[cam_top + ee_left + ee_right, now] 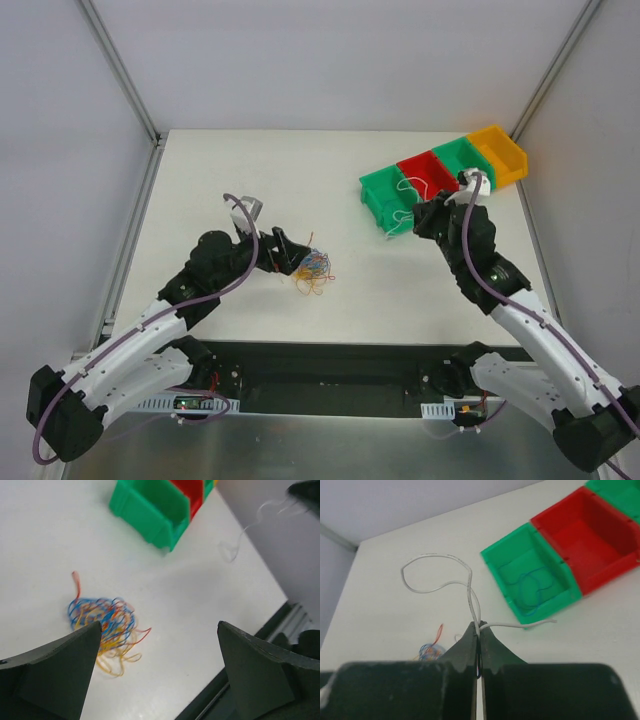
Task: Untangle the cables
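left gripper beside a knot of coloured cables on the worktop; right gripper dangling a white cable near the bins.

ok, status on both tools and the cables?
Left tool open, at the coloured cable tangle, not gripping. Right tool shut on white cable, near the green bin. Blue cable in that bin. Nothing blocking.

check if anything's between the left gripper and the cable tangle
Nothing visible does. The open left gripper sits right beside the tangle; the right gripper, shut on a white cable, is by the bins.
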